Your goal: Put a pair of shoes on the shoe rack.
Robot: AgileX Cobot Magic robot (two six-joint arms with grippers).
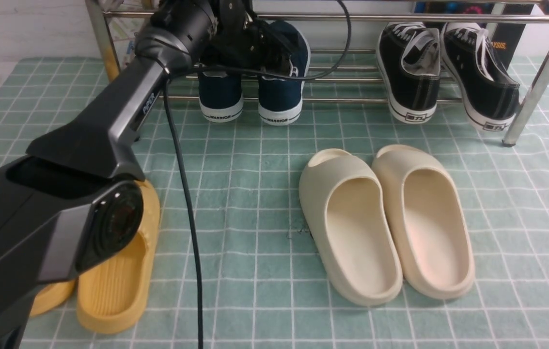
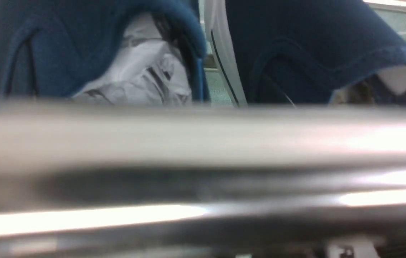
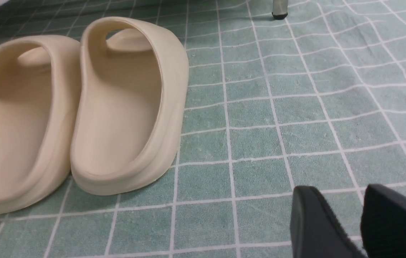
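Note:
The pair of shoes stands side by side on the lower bars of the shoe rack, with the white heels facing me. They are two navy slip-ons, the left one and the right one. My left arm reaches over them, and its gripper is a dark mass right above the right shoe's opening. How its jaws stand does not show. In the left wrist view a blurred chrome bar fills the foreground, with both navy shoes behind it. My right gripper hovers open over the mat, holding nothing.
Two black lace-up sneakers lean on the rack's right half. Cream slides lie mid-mat and also show in the right wrist view. Yellow slides lie under my left arm. A rack leg stands on the green checked mat.

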